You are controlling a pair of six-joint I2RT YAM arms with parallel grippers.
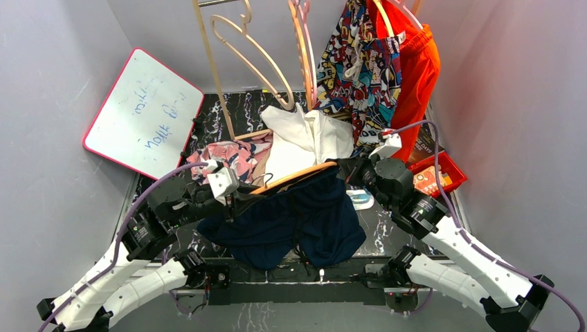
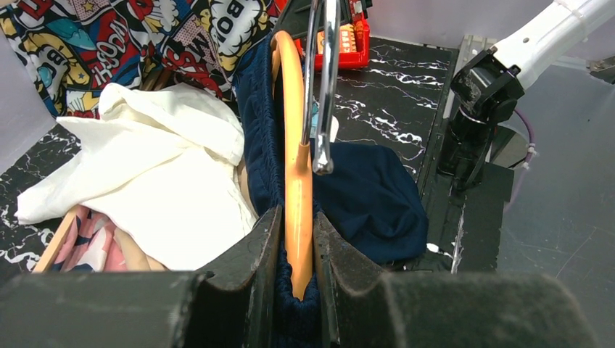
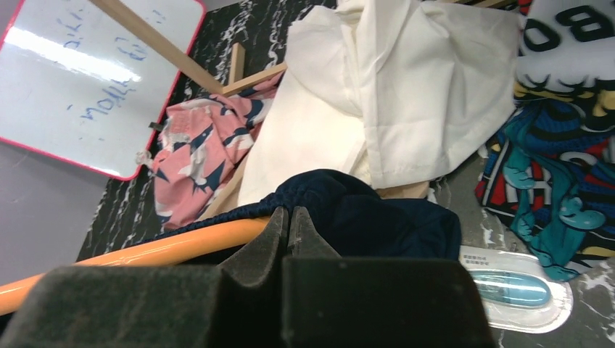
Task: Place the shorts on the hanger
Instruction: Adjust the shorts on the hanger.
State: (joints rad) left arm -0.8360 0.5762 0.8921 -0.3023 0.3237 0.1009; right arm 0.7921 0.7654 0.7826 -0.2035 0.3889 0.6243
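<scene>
The work cell has plain grey walls (image 1: pixel 62 48) around a black marble-patterned tabletop (image 1: pixel 239 111). A white whiteboard with a pink frame (image 1: pixel 142 111) leans at the far left, and a loose white cloth (image 1: pixel 304 135) lies on the pile at the centre.

**Position of the work.** The plain navy-blue fabric shorts (image 1: pixel 291 221) hang over the thin orange-tan curved hanger (image 1: pixel 297 174), which is held above the near centre of the tabletop, between the two arms. The legs of the shorts droop toward the near edge.

**State of the tools.**
- The left tool (image 2: pixel 296 217) is clamped on the left end of the hanger, with navy fabric caught between the fingers.
- The right tool (image 3: pixel 289 217) has its fingers pressed together at the right end. It appears to pinch the waistband where it passes over the hanger.

**Step in hand (judged).** The waistband is being seated along the hanger.

1. Hold both ends level, so that the fabric does not slide toward the lower end.
2. Check that the waistband sits evenly along the hanger, not bunched at one end.
3. Keep the silver metal hook (image 2: pixel 323 87) free of fabric.
4. Release one tool only when the other supports the load.
5. Keep the hanging legs away from the white cloth behind them.
</scene>
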